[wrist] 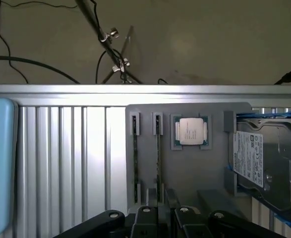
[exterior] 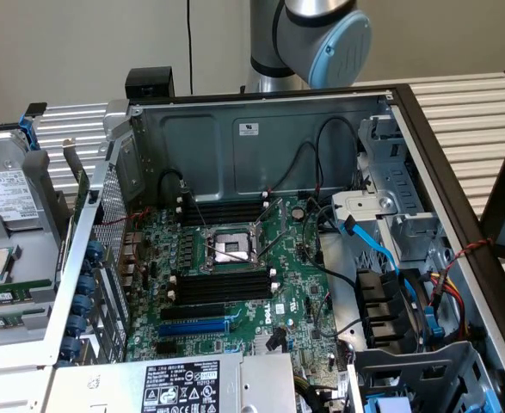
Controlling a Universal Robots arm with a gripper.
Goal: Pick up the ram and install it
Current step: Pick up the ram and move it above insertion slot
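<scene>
Two ram sticks stand on edge, side by side, in a grey holder (wrist: 195, 168): one ram stick (wrist: 135, 158) and a second ram stick (wrist: 158, 158). In the exterior view the ram (exterior: 7, 297) shows as green strips on the tray at that view's left. My gripper (wrist: 163, 206) hangs over the near ends of the two sticks, closest to the second one. Whether it touches either stick is hidden by its black links. The black memory slots (exterior: 222, 284) lie on the green motherboard (exterior: 304, 284) inside the open case.
A processor chip (wrist: 191, 131) and a hard drive (wrist: 266, 163) share the holder beside the sticks. The case's metal walls (exterior: 261, 138), blue and black cables (exterior: 372, 245) and a power supply (exterior: 183, 385) surround the motherboard. A ribbed aluminium table (wrist: 76, 148) lies underneath.
</scene>
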